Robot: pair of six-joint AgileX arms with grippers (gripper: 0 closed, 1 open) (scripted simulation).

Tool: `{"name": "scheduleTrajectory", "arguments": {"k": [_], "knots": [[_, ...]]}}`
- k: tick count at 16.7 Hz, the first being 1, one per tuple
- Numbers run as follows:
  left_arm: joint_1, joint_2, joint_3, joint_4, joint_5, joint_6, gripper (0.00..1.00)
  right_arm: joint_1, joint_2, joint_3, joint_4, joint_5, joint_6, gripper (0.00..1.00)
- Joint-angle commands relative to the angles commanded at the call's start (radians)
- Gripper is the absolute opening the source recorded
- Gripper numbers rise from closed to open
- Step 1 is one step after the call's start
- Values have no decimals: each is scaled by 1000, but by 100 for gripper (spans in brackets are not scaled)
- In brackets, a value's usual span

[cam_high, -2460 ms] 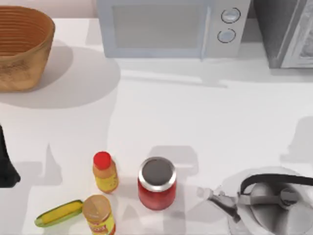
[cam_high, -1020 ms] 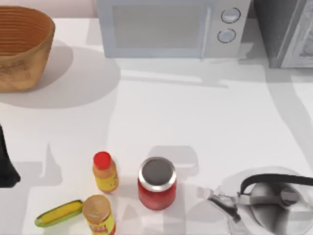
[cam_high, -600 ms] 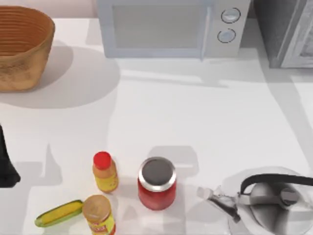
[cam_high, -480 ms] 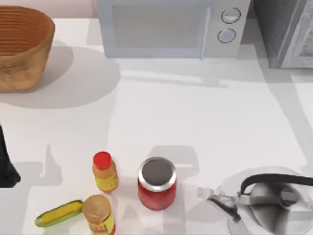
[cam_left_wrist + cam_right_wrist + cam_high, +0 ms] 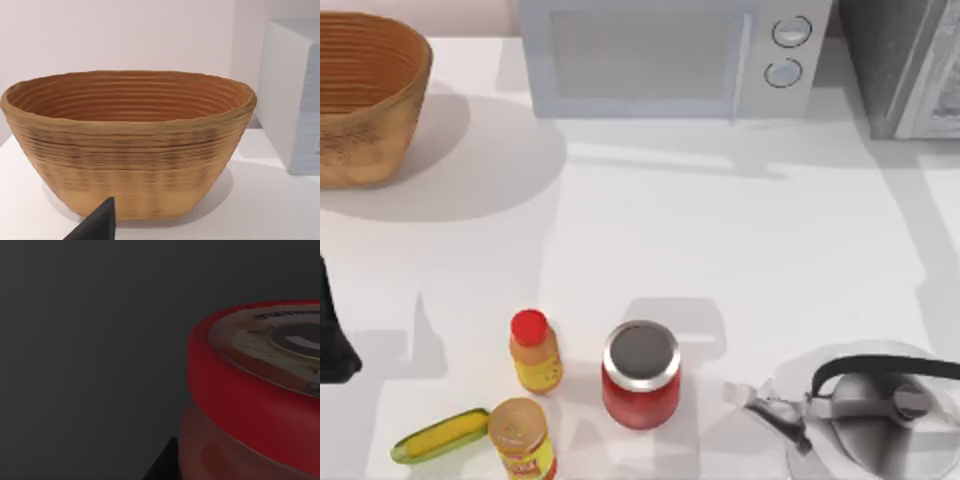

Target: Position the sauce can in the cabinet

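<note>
The sauce can, red with a red-rimmed top and a grey pull-tab centre, looms close and tilted in the right wrist view against a dark grey surface. A dark part of my right gripper's finger sits right beside the can, and the gripper looks shut on it. The cabinet, a tall grey box with a lighter door panel, stands at the table's back right corner. My left arm is parked at the table's left edge, facing the basket.
A white microwave stands at the back centre and a woven basket at the back left. Near the front are a red jar, a yellow bottle, a yellow tin, a corn cob and a kettle.
The arm's shadow on the table's right side has shifted and stretched back toward the cabinet. The things on the table and the left arm have stayed put.
</note>
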Motion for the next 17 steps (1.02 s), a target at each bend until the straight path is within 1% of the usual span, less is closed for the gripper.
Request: {"name": "scheduleTrajectory", "arguments": {"k": [3,16,17], "knots": [[0,0,0,0,0,0,100,0,0,0,0,0,0,0],[0,0,0,0,0,0,100,0,0,0,0,0,0,98],[0,0,0,0,0,0,100,0,0,0,0,0,0,100]]}}
